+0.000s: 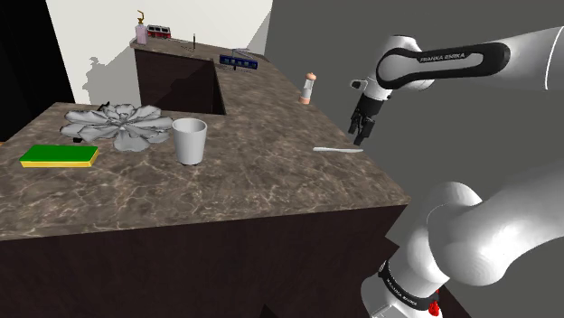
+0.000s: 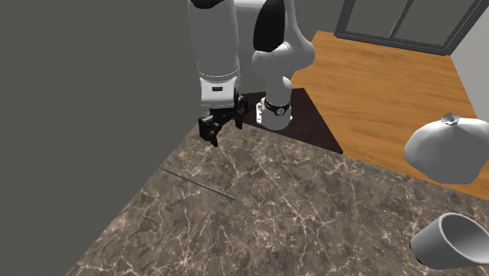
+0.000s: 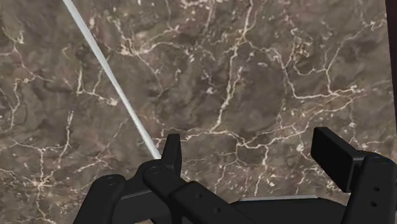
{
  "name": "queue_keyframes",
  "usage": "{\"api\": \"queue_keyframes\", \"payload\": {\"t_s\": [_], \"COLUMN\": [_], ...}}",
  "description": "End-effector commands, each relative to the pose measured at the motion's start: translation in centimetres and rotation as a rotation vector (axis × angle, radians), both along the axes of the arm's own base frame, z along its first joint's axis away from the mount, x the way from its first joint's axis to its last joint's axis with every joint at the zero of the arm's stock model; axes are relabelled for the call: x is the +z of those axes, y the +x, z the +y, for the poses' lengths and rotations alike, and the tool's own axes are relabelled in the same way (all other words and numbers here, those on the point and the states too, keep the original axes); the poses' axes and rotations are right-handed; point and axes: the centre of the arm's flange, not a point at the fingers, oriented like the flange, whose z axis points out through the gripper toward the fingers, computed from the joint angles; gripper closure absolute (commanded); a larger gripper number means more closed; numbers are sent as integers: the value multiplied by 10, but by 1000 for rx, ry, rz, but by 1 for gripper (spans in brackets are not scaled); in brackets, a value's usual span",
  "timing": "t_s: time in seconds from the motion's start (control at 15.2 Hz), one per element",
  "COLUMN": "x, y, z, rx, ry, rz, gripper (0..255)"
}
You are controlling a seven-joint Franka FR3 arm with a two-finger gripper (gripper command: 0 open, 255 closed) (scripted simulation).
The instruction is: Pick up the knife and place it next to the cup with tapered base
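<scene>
A brown marbled counter (image 1: 262, 185) is seen beneath the hand, its veined top spreading under both fingers in the wrist view. The white arm (image 1: 470, 59) is stretched over one edge of this counter, with the black gripper (image 1: 361, 137) pointed downward at its end. In the shoulder view the gripper is seen hanging a little above the stone and not touching it. A grey leafy plant (image 1: 122, 125) is set far from the hand, at the opposite side of the counter, and a green and yellow sponge (image 1: 60, 156) is laid flat just beside that plant, farther from the hand than anything else named here. A white cup (image 1: 190, 140), narrowed toward its base, is stood upright between the plant and the hand, well apart from the gripper. The two fingers are spread wide, and nothing but bare stone is seen in the gap between them. The knife (image 1: 339, 149), a thin pale strip, is laid flat on the counter close to the hand. In the wrist view its near end is seen just beside one fingertip (image 3: 172, 149), on that finger's outer side and outside the gap, and its length is run slantwise away from the gripper across the stone. The knife is not clasped, and it is kept well apart from the cup.
</scene>
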Motion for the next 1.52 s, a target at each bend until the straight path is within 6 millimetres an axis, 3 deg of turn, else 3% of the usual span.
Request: {"api": "queue_keyframes", "payload": {"t_s": [0.0,0.53,1.06,1.45], "x": [-14,-65,-106,-106], "y": [12,74,77,77], "z": [-21,-91,-91,-91], "rx": [73,340,348,348], "ry": [0,11,11,11], "rz": [-4,-21,-22,-22], "gripper": [0,0,0,0]}}
